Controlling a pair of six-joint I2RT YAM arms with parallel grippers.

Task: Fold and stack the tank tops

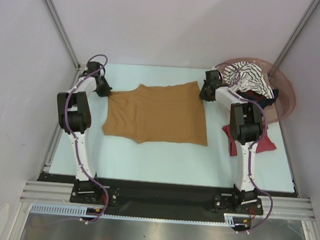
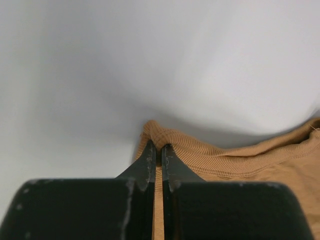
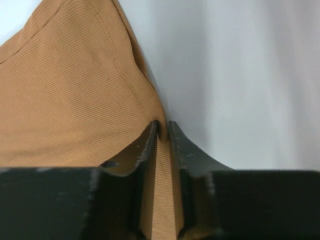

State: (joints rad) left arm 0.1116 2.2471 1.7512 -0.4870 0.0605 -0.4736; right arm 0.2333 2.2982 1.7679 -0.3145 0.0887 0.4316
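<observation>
The mustard-brown tank top [image 1: 157, 113] lies spread flat in the middle of the table. My left gripper [image 1: 105, 91] is shut on its far left corner; the ribbed cloth [image 2: 210, 160] bunches between the black fingertips [image 2: 148, 155]. My right gripper [image 1: 207, 93] is shut on the far right corner, and the cloth [image 3: 65, 100] runs up between its fingers [image 3: 150, 137]. A dark red tank top [image 1: 263, 143] lies crumpled by the right arm, partly hidden under it. A black-and-white striped tank top [image 1: 250, 76] and a dark one [image 1: 262, 99] sit in the basket.
The pinkish-brown oval basket [image 1: 286, 87] stands at the far right corner of the table. Pale walls and metal frame posts close in the back and both sides. The pale blue table top [image 1: 163, 161] shows in front of the spread garment.
</observation>
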